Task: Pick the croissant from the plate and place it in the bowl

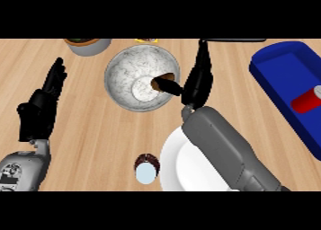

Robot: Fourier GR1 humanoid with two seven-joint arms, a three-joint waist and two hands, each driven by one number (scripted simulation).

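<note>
Left hand (pixel 42 105) near counter's left edge, fingers straight, resting, holding nothing. Bowl (pixel 126 67) near back edge; croissant (pixel 157 84) over its right inner wall, touched by right thumb. Plate (pixel 179 168) at front edge, under right forearm.

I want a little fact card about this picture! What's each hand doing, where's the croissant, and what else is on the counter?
right hand: over the bowl's right rim, thumb touching the croissant
croissant: inside the speckled grey bowl
left hand: open, resting at the left, fingers up
white plate: bare where it shows, partly under the right forearm
blue bin: at the right, holding a red can
small dark cup: left of the plate
</note>
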